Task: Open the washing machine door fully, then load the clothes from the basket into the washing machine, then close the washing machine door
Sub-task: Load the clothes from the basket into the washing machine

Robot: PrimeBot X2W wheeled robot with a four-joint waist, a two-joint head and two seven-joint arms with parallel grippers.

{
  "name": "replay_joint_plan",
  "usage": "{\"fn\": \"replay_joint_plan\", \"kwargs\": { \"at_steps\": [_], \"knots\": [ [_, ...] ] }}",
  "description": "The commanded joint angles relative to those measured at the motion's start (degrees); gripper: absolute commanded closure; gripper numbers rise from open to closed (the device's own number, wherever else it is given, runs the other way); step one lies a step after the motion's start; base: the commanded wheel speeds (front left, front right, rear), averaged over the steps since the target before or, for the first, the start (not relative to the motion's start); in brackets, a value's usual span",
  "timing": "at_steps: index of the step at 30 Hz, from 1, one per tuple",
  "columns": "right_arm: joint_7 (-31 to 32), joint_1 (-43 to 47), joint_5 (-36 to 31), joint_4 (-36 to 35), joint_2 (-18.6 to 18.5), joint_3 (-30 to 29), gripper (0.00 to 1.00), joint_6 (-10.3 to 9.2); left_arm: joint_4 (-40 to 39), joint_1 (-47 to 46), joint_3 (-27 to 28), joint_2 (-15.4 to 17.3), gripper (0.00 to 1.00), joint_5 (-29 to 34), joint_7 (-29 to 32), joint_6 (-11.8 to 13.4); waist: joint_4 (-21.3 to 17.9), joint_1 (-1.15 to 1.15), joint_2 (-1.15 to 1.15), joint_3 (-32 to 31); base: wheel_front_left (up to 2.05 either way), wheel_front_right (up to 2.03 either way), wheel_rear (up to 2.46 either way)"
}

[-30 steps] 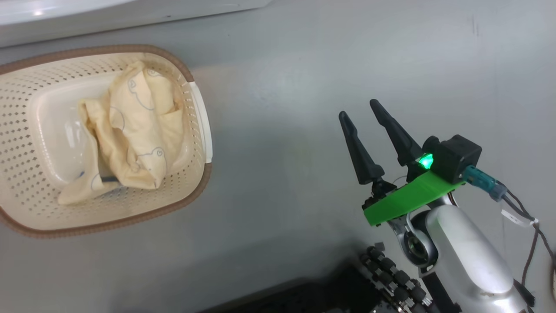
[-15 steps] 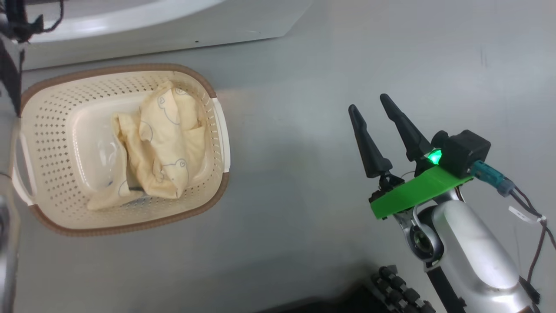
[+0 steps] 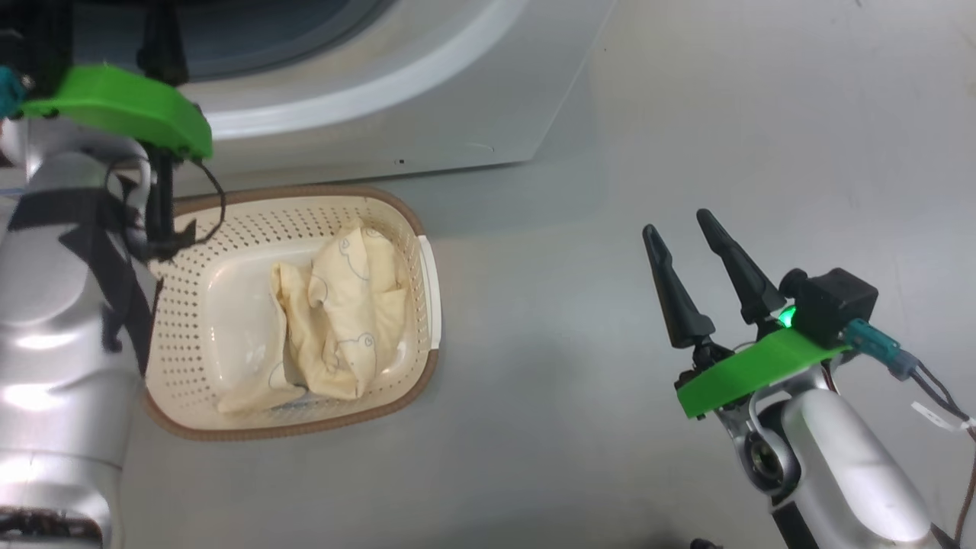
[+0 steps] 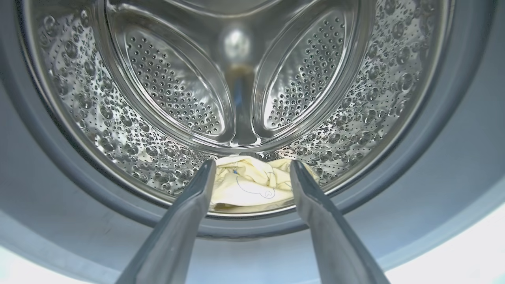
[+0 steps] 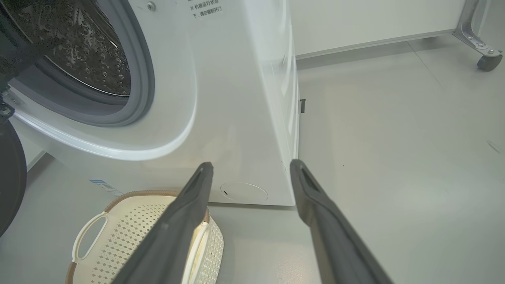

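Observation:
The washing machine [image 3: 457, 114] stands at the top of the head view, and its steel drum [image 4: 165, 90] is open. My left gripper [image 4: 252, 165] is open at the drum mouth with nothing between its fingers. A cream garment [image 4: 252, 185] lies on the drum floor beyond them. The basket [image 3: 415, 229] sits on the floor before the machine, with more cream clothes [image 3: 343, 305] piled in it. My right gripper [image 3: 676, 223] hangs open and empty over the bare floor, right of the basket. The black washing machine door [image 5: 10, 177] shows swung aside at the left edge of the right wrist view.
My left forearm [image 3: 61, 305] overlaps the basket's left side in the head view. Grey floor [image 3: 572, 381] spreads to the right of the machine. A metal frame leg with a caster [image 5: 489, 62] stands at the far right by the wall.
The head camera has shifted, bringing the machine's front and my left arm into view. The basket's clothes lie as before. The right gripper stays open.

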Motion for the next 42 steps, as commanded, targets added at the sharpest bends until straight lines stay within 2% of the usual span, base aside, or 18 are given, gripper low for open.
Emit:
{"fn": "replay_joint_plan", "kwargs": {
  "at_steps": [1,9,21,32,36,42],
  "knots": [
    [-0.4,1.6,-0.2,-1.5,-0.7,0.5,0.00,-0.15,-3.5,1.5,1.8,2.2,0.00,0.5,-0.3,0.5,1.4,0.00,-0.01,-4.2,0.00,0.00,0.00],
    [-0.4,5.6,-0.2,-1.9,-1.3,0.6,0.00,-0.15,-15.8,16.2,7.8,1.4,0.00,-1.0,-0.3,1.9,2.9,0.00,-0.01,-11.6,0.00,0.00,0.00],
    [-0.4,10.3,0.2,-2.0,-2.0,2.1,0.00,-0.15,-28.5,35.7,10.8,0.9,0.00,-0.1,-0.3,3.7,3.5,0.00,-0.01,-20.6,0.00,0.00,0.00],
    [-0.4,13.8,0.0,-3.2,-2.9,1.2,0.00,-0.15,-40.8,53.4,12.0,0.6,0.00,2.4,-0.3,8.1,3.1,0.00,-0.01,-24.3,0.00,0.00,0.00],
    [-0.4,14.9,-0.4,-3.9,-3.0,-0.1,0.00,-0.15,-43.4,56.7,11.3,1.5,0.00,5.2,-0.2,9.9,3.5,0.00,-0.01,-25.1,0.00,0.00,0.00],
    [-0.4,16.0,-1.1,-4.8,-3.2,-0.5,0.00,-0.15,-45.7,61.3,11.3,0.5,0.00,4.7,0.1,11.2,3.4,0.00,-0.01,-26.1,0.00,0.00,0.00]
  ]
}}
